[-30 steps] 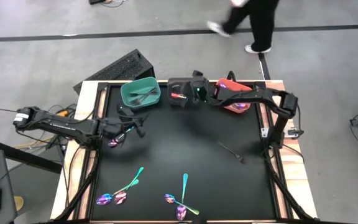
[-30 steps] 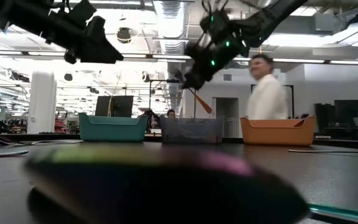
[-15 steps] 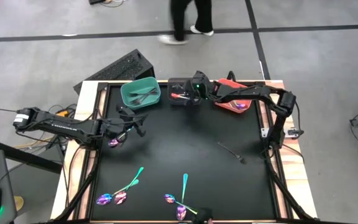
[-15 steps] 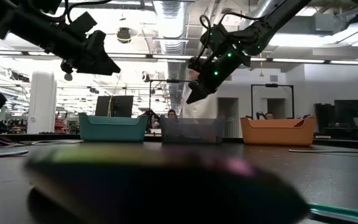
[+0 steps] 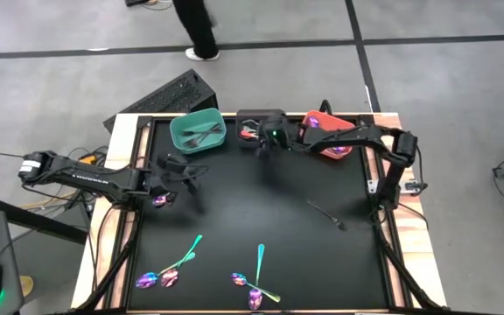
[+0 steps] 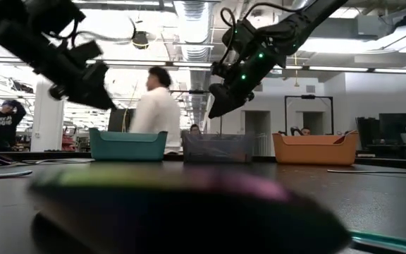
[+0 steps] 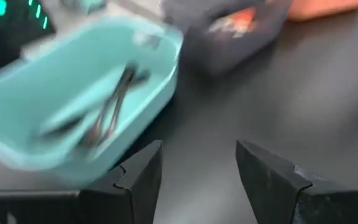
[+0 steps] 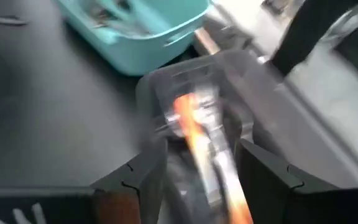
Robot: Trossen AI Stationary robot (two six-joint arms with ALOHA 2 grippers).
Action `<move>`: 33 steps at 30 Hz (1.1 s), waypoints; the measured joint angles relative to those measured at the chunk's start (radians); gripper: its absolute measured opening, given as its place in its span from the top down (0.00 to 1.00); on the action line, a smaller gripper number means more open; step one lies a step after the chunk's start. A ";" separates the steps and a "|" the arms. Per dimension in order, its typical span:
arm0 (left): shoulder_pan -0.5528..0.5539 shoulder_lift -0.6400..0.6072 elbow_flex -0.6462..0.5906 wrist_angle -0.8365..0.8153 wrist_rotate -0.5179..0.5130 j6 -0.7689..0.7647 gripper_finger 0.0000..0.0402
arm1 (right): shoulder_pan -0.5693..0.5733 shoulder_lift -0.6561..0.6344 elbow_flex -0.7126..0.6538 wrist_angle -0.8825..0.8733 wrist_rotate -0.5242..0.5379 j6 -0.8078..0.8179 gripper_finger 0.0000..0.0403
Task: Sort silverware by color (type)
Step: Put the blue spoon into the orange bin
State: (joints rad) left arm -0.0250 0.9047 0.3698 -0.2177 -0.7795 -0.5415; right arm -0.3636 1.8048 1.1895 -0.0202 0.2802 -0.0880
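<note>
1. Near edge of the black table (image 5: 261, 201): iridescent purple-teal silverware lies loose in two groups, one at the near left (image 5: 169, 267) and one at the near centre (image 5: 256, 280). In the low view, one such piece fills the foreground as a blur (image 6: 189, 194).
2. Right of centre, well apart from both groups, a dark grey utensil (image 5: 326, 213) lies alone on the table.
3. The left gripper (image 5: 180, 171) hangs above the table's left side, just before the teal bin; its fingers (image 7: 138, 177) stand spread with nothing between them. An iridescent piece (image 5: 160, 200) lies beside the left arm.
4. Far edge, three bins in a row: teal bin (image 5: 198, 131) holding dark grey pieces (image 7: 107, 115); dark grey bin (image 5: 250, 129) holding orange-red handled pieces (image 8: 194, 127); orange bin (image 5: 329, 138) to the right.
5. The right gripper (image 5: 265, 140) is poised over the dark grey bin, its fingers (image 8: 135, 180) spread apart and empty, the orange-red pieces lying in the bin below them.
6. Beyond the table, a person (image 6: 154, 106) stands on the room's floor.
</note>
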 joint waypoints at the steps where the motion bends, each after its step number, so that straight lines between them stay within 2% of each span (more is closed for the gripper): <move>1: -0.001 0.000 0.000 -0.055 0.009 -0.052 0.52 | 0.016 -0.001 -0.012 -0.007 -0.019 0.031 0.50; 5: -0.019 0.000 0.000 -0.257 0.051 -0.237 0.52 | 0.104 -0.008 -0.097 0.012 -0.097 0.111 0.51; 11: -0.023 0.000 0.000 -0.449 0.155 -0.387 0.52 | 0.263 -0.087 -0.208 0.141 -0.096 0.217 0.51; 15: -0.019 0.018 0.000 -0.464 0.207 -0.388 0.52 | 0.374 -0.167 -0.260 0.215 -0.029 0.246 0.51; 20: -0.018 0.081 0.000 -0.462 0.199 -0.398 0.52 | 0.484 -0.256 -0.289 0.221 0.116 0.248 0.51; 23: -0.017 0.133 0.000 -0.461 0.198 -0.417 0.52 | 0.526 -0.281 -0.304 0.213 0.166 0.248 0.51; 28: -0.017 0.210 0.000 -0.477 0.235 -0.440 0.54 | 0.546 -0.290 -0.338 0.213 0.172 0.271 0.51; 33: -0.017 0.256 0.005 -0.475 0.280 -0.446 0.64 | 0.531 -0.290 -0.364 0.217 0.194 0.302 0.51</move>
State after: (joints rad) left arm -0.0423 1.1603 0.3748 -0.6931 -0.4992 -0.9880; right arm 0.1670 1.5146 0.8259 0.1963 0.4738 0.2142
